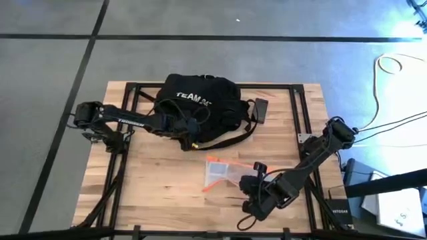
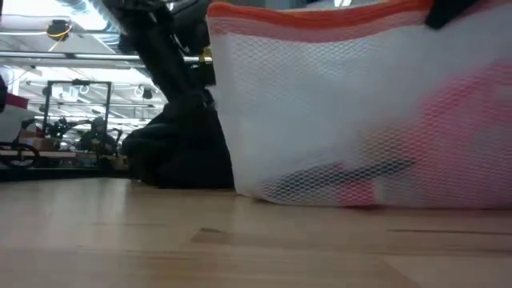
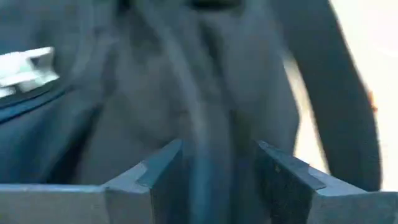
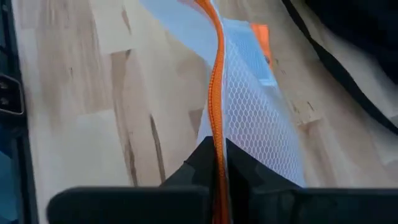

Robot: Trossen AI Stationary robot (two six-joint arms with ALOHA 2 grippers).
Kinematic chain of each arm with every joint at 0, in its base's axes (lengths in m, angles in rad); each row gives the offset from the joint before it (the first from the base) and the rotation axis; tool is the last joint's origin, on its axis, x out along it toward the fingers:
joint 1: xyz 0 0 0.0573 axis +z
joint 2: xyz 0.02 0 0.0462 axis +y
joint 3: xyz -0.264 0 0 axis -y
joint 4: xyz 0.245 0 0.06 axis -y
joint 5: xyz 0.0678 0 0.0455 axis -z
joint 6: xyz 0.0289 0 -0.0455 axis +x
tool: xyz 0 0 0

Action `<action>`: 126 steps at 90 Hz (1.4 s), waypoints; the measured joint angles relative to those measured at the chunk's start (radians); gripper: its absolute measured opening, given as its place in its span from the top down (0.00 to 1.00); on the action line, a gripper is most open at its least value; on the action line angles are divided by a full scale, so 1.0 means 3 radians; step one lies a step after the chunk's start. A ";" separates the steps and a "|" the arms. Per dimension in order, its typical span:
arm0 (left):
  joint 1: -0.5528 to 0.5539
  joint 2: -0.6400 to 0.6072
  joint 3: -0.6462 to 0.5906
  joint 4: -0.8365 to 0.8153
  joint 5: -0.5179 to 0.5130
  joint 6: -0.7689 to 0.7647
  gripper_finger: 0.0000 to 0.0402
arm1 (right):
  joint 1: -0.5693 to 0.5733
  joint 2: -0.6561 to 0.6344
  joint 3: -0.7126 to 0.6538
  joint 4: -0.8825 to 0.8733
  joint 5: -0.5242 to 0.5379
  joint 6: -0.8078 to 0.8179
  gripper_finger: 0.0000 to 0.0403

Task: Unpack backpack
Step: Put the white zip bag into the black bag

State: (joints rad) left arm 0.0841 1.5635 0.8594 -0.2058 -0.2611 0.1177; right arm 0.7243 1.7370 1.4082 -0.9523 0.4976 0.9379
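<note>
Firmly — right gripper (image 4: 219, 163) pinches pouch (image 4: 249, 106).

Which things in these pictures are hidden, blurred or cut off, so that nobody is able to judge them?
- Contents of the translucent mesh pouch with orange trim: low view shows only blurred dark and pink shapes.
- Opening of the large black fabric backpack: high view, covered by the left arm.
- What the left gripper has between its fingers: left wrist view, blurred dark fabric.
- The right gripper is clamped on the pouch's orange edge; its far end is cut off.
</note>
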 joint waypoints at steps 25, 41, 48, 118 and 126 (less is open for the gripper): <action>0.0077 0.0149 -0.0069 0.0187 0.0132 -0.0009 0.58 | 0.0006 -0.0001 0.0000 0.0005 0.0000 0.0043 1.00; 0.0033 0.0149 -0.0069 0.0128 0.0136 -0.0005 0.83 | 0.0011 -0.0090 0.0006 -0.0104 0.0240 0.0168 1.00; -0.0052 0.0149 -0.0069 0.0128 0.0136 -0.0004 0.95 | 0.0056 -0.0202 0.0010 -0.0111 0.0411 0.0173 1.00; -0.1622 -0.0066 0.0357 0.0828 0.0633 -0.0460 1.00 | 0.0162 -0.1393 0.0019 -0.0805 0.2857 0.0167 1.00; -0.1747 -0.0067 0.0441 0.0818 0.0664 -0.0260 1.00 | 0.0159 -0.1446 0.0019 -0.0764 0.2935 0.0089 1.00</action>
State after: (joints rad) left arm -0.4401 1.5433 0.9916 0.0395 -0.0620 0.0397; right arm 0.7719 1.3031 1.4139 -1.1814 1.3782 0.9646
